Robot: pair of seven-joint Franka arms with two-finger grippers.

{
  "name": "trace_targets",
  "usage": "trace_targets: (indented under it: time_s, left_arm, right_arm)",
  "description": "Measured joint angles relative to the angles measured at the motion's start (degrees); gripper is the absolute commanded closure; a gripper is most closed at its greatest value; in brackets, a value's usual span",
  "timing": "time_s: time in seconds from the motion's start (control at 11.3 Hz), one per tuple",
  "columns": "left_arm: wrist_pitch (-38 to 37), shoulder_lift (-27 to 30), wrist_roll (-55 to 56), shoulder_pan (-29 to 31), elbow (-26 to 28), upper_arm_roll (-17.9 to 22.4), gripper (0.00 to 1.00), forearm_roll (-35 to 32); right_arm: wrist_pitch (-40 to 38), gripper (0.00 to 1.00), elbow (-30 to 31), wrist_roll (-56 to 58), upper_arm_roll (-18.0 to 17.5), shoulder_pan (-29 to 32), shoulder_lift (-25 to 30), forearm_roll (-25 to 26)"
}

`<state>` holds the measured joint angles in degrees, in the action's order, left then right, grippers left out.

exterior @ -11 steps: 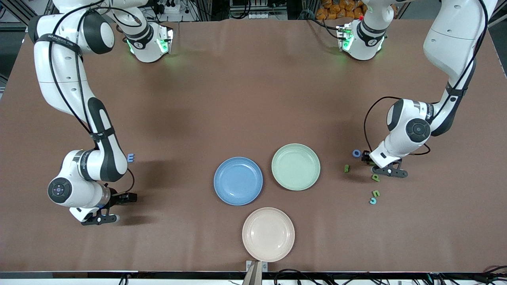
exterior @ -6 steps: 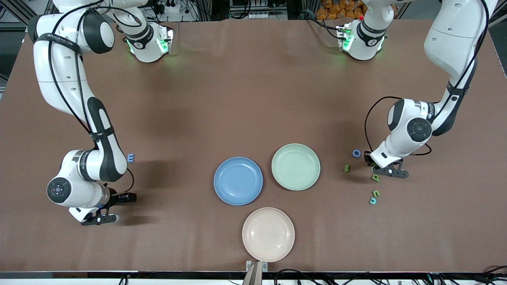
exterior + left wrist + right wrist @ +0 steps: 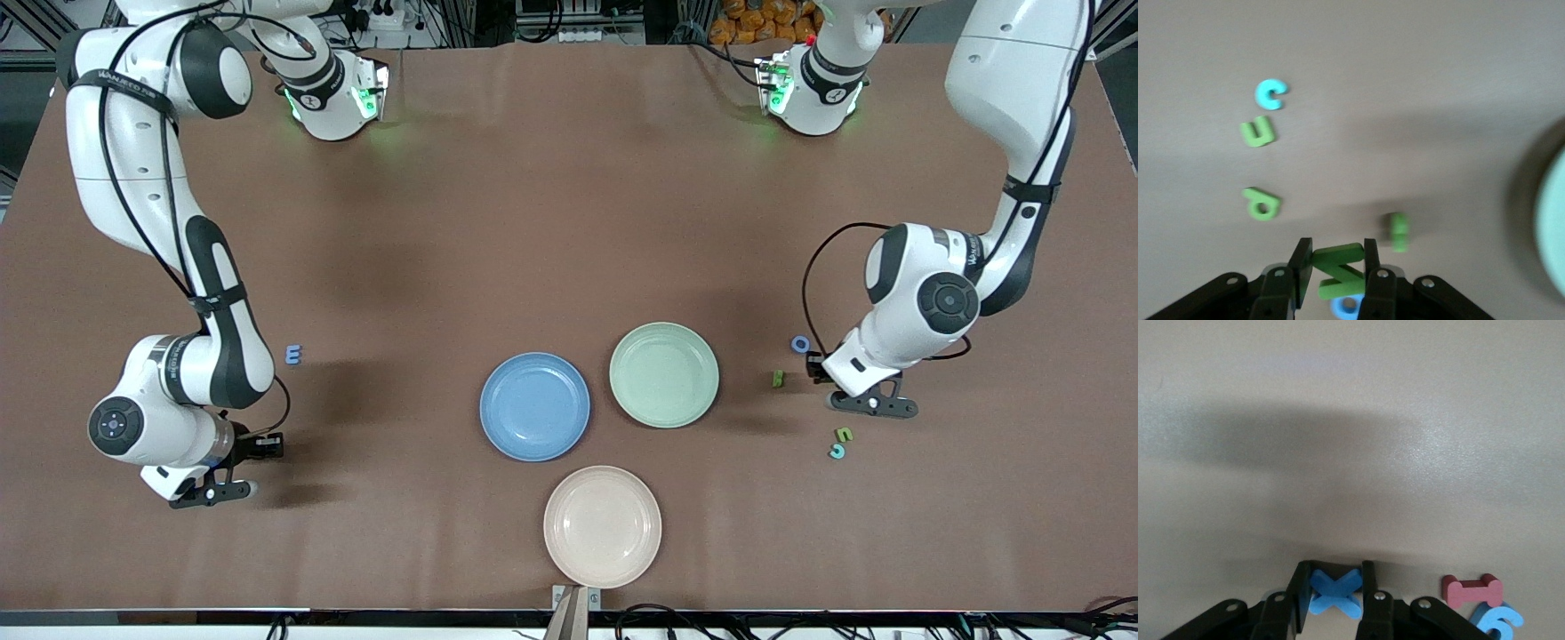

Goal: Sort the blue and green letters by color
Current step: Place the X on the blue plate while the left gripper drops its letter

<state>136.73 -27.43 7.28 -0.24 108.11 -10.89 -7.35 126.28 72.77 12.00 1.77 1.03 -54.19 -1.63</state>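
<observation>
My left gripper [image 3: 867, 404] is shut on a green letter [image 3: 1338, 270] and holds it well above the table, over the scattered letters at the left arm's end. Below it lie a green "d" [image 3: 1261, 203], a green "u" [image 3: 1258, 131], a cyan "c" [image 3: 1271, 93], another green piece [image 3: 1398, 231] and a blue ring letter [image 3: 1348, 307]. My right gripper [image 3: 212, 492] is shut on a blue X [image 3: 1335, 593], low over the table at the right arm's end. A blue E [image 3: 294, 355] lies beside that arm.
A blue plate [image 3: 534, 444], a green plate [image 3: 664, 333] and a pink plate [image 3: 602, 569] sit mid-table, the pink one nearest the front camera. A red letter [image 3: 1473, 590] and a blue "6" [image 3: 1498, 623] lie by my right gripper.
My left gripper has shifted slightly toward the front camera and now covers the green "d" in the front view. My right gripper has drifted toward the right arm's end of the table.
</observation>
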Motion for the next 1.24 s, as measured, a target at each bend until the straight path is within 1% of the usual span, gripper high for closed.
trace_targets:
  time_s: [0.18,0.35,0.53,0.62,0.71,0.79,0.97,1.06,1.24]
  left_arm:
    - [-2.1,0.0,8.0,-4.8,-2.7,-0.1,1.0,0.6]
    - [-3.5,-0.7,16.0,-9.3,-5.1,-0.2,1.0,0.7]
    - [-3.7,-2.6,22.9,-13.4,-7.2,-0.1,1.0,0.8]
    - [-3.7,-3.8,26.3,-15.3,-8.2,-0.1,0.96,0.9]
    - [-3.7,-5.2,29.7,-17.3,-9.3,-0.1,0.33,0.9]
    - [-3.7,-6.3,32.6,-18.7,-10.0,-0.1,0.0,1.0]
    - [-3.7,-7.4,34.5,-19.5,-10.8,-0.1,0.0,1.0]
    - [-3.7,-7.4,34.5,-19.5,-10.9,0.1,0.0,1.0]
    - [-3.7,-7.4,33.6,-19.0,-11.4,0.3,0.0,0.2]
  right_arm:
    - [0.0,1.0,-0.1,0.0,-0.4,-0.1,0.0,-0.1]
    - [-0.5,1.0,-0.4,-1.4,-2.4,-0.4,0.4,-0.5]
    - [-1.6,1.0,-1.4,-6.8,-6.4,-0.7,1.2,-0.6]
    - [-1.7,1.0,-2.0,-11.5,-9.0,-0.9,1.5,-0.6]
    - [-1.7,1.0,-2.7,-17.7,-12.0,-1.3,1.6,-0.6]
    - [-1.7,1.0,-2.8,-25.3,-15.0,-1.7,1.6,-0.7]
    - [1.5,1.0,-2.8,-38.4,-19.6,-2.9,1.6,-0.7]
    - [3.9,1.0,-2.8,-45.3,-20.8,-4.2,1.6,-0.8]
    - [11.4,1.0,-2.7,-61.4,-21.5,-9.0,1.5,-1.1]
